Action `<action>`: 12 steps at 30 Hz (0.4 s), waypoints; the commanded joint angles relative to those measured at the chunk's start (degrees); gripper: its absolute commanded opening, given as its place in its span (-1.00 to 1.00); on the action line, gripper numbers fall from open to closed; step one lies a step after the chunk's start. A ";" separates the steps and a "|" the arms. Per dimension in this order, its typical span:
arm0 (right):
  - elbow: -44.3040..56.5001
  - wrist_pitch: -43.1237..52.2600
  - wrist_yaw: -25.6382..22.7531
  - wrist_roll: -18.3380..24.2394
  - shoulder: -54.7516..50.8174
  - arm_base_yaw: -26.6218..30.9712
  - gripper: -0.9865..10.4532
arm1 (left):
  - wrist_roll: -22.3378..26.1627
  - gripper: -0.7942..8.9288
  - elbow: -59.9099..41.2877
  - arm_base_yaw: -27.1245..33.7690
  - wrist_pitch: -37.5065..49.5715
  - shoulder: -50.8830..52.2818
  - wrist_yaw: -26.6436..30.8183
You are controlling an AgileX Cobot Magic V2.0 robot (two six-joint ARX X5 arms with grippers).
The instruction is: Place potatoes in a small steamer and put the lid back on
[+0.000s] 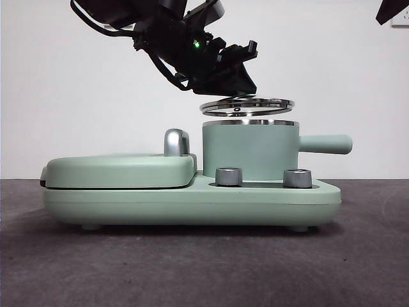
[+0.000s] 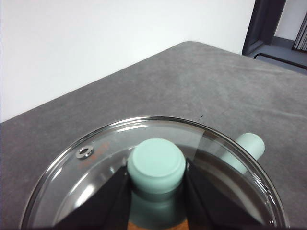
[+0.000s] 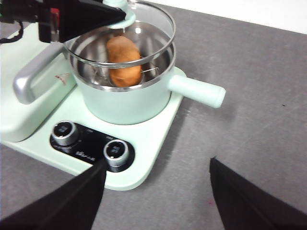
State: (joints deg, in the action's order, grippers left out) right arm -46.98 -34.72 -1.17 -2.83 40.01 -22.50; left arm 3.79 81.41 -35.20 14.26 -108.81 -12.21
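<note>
Grey felt covers the table (image 1: pixel 192 268), with a plain white wall behind. At upper centre of the front view, the left gripper (image 2: pixel 157 179) has its jaws clamped on either side of the knob (image 2: pixel 156 165) of the lid (image 1: pixel 246 105), holding the glass disc just above the steamer (image 1: pixel 249 150), apart from its rim and slightly tilted. In the right wrist view the potato (image 3: pixel 123 61) already lies inside the pot, near upper centre, seen partly through the glass. The steamer's handle (image 1: pixel 326 144) points to the right of the front view, and the pot stands on the green base (image 1: pixel 192 201) beside the closed griddle (image 1: pixel 118 169). The right gripper (image 3: pixel 156 196) waits well back with its jaws wide apart, showing only as a dark tip in the front view's top right corner.

To seat the lid well, level it first and centre its steel rim over the pot's rim, then lower straight down. The lid looks roughly centred, though the low front view makes depth alignment hard to judge. Release only once the rim rests all round.
</note>
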 commanded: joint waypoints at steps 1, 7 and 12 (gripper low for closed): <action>-0.24 0.28 -0.48 -0.63 0.35 -0.35 -0.25 | -0.07 -0.81 2.23 -0.90 1.70 -1.51 -0.61; -0.24 0.28 -0.81 -0.63 0.35 -0.35 -0.25 | 0.02 -0.81 2.23 -1.31 1.64 -2.36 -1.16; -0.24 0.22 -0.81 -0.66 0.35 -0.35 -0.25 | 0.76 -0.81 2.23 -1.31 1.25 -2.69 -1.11</action>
State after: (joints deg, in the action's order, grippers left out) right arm -46.98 -34.76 -1.74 -2.85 40.01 -22.50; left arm 3.84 81.43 -35.99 13.91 -110.54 -13.23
